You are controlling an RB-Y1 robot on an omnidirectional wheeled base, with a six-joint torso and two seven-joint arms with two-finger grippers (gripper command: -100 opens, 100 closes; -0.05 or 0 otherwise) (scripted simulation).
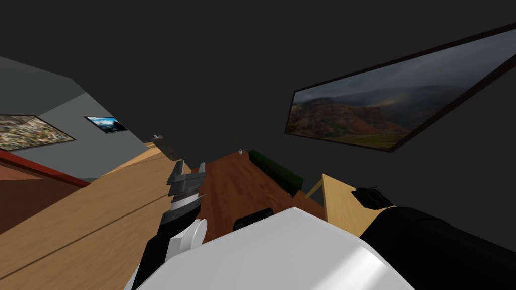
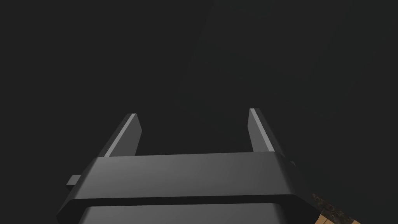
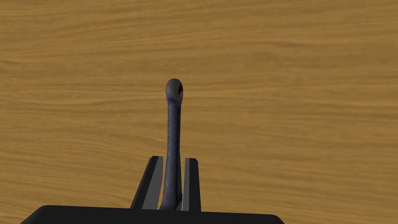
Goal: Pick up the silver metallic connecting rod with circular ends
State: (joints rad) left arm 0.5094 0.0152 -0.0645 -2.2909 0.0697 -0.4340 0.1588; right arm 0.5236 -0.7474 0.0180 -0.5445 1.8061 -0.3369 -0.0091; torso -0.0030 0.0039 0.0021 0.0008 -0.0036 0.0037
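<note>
Right pincer [image 3: 173,159] is pinching the connecting rod [image 3: 173,128], its two light grey fingers [image 3: 155,182] pressed against either side of the shaft's near end. The rod looks dark blue-grey rather than bright silver. It is a slim, slightly curved shaft that runs straight out from between the fingers, along their line. The far end is a small round ring with a hole through it. The other end is hidden down between the fingers, against the dark body of the pincer.

Behind the rod lies a light wooden worktop [image 3: 295,93], its grain running across the line of the shaft. Whether the ring end touches the wood or is held clear of it cannot be told.

In the head view the right arm's black forearm reaches out on the robot's right. The dark block at its end [image 1: 372,196] sits over the near corner of the same light worktop [image 1: 340,206].

Left pincer [image 2: 192,112] is spread wide with nothing between its fingers. In the head view it is raised on the robot's left, at the border between a pale wooden surface [image 1: 101,216] and a reddish-brown wooden surface [image 1: 237,186]. A long dark green object [image 1: 277,171] lies along the far side of that reddish surface.
</note>
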